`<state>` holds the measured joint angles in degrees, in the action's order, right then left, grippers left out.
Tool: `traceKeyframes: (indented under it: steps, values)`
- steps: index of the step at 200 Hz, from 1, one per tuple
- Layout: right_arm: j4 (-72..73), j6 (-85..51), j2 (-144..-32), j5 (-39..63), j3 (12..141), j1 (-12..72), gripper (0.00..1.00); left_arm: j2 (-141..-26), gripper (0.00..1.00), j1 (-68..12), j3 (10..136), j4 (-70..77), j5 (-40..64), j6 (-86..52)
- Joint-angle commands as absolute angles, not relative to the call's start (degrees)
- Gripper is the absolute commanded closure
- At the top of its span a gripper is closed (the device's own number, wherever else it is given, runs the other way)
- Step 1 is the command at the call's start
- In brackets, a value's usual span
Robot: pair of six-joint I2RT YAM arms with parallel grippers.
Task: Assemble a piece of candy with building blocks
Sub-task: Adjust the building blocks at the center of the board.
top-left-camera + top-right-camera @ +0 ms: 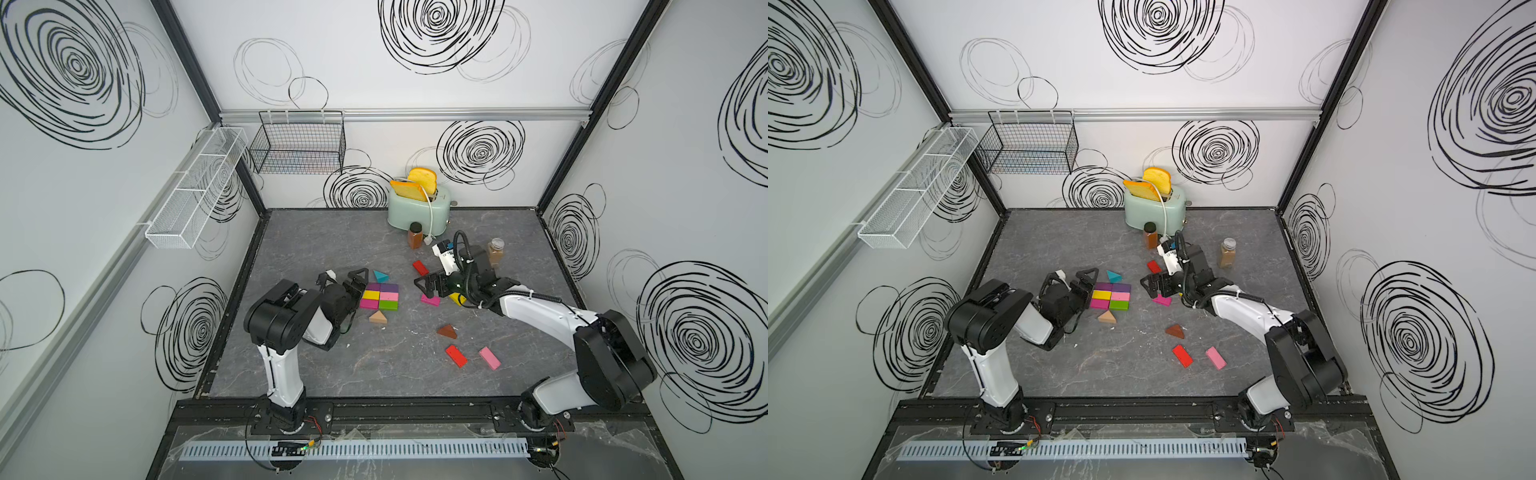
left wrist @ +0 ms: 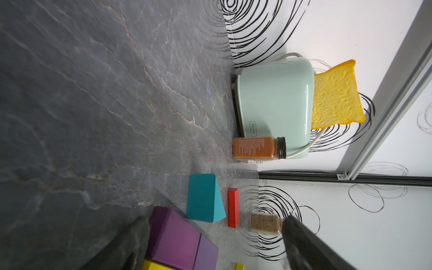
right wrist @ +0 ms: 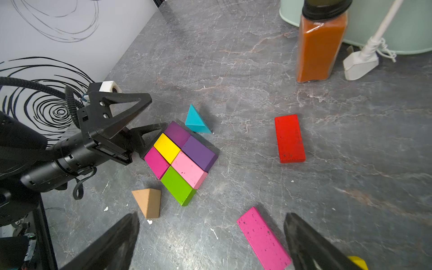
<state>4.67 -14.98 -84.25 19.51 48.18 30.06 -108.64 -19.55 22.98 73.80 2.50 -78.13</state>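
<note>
Six building blocks (image 1: 380, 297) lie packed in a flat rectangle: purple, yellow, pink, magenta and green bricks (image 3: 180, 161). A teal wedge (image 1: 380, 275) sits just behind it and a tan wedge (image 1: 378, 318) just in front. My left gripper (image 1: 365, 279) is open at the rectangle's left edge, holding nothing; one purple brick (image 2: 173, 236) shows beside a finger. My right gripper (image 1: 426, 286) hovers open to the right of the rectangle, above a loose magenta brick (image 3: 263, 238). A yellow block (image 1: 457, 298) lies partly hidden under that arm.
Loose on the table are a red brick (image 1: 420, 268), a brown wedge (image 1: 447, 331), another red brick (image 1: 456, 356) and a pink brick (image 1: 489, 358). At the back stand a mint toaster (image 1: 417, 208) and two spice jars (image 1: 414, 235) (image 1: 494, 251).
</note>
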Motion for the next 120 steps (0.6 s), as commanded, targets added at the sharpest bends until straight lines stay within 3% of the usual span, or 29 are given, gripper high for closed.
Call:
traceKeyframes:
  steps: [1,105,120]
  values:
    - [5.07,-14.41,-82.53,19.57,47.52,29.58,0.0,-108.9,0.07,-20.22,21.89,70.22,1.42,-79.09]
    - [5.19,-14.16,-81.96,19.71,46.82,29.0,0.0,-105.64,0.07,-19.78,21.67,66.18,0.67,-78.35]
    - [4.76,-13.72,-81.81,19.27,46.97,28.84,0.0,-103.1,0.07,-17.99,23.52,59.53,2.71,-74.88]
